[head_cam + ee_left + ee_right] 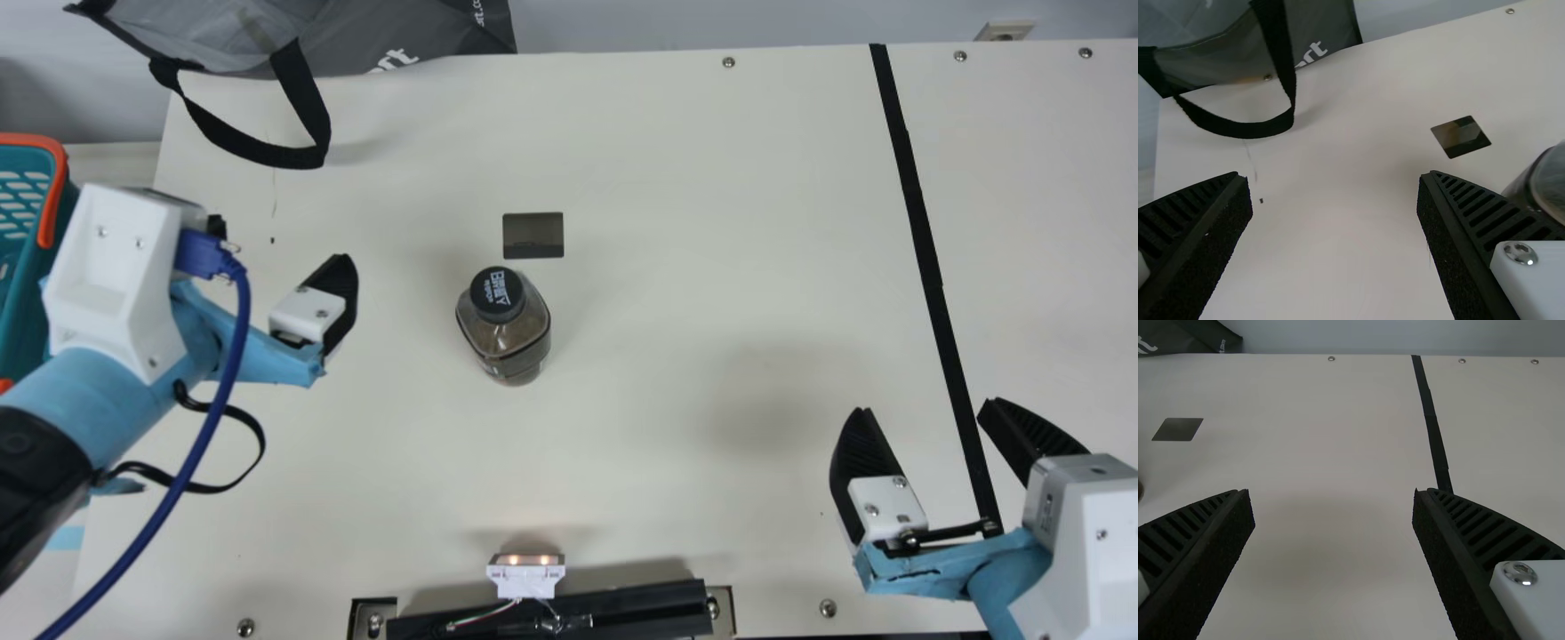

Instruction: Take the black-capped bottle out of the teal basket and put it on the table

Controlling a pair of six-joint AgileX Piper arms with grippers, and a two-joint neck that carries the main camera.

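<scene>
Table (676, 196) — black-capped bottle (508, 336) upright | teal basket (25, 298) (cut off) | left claw (280, 240), right claw (926, 406) — released

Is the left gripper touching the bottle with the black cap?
Apart: in the main view, bare tabletop shows between the left gripper's nearer finger and the bottle.

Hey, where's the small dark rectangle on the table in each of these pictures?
Main view: the dark rectangle is just left of centre, above the bottle.
Left wrist view: right of centre, in the upper half.
Right wrist view: near the left edge, upper half.
Shared landmark: the grey bag, top left in all three.
</scene>
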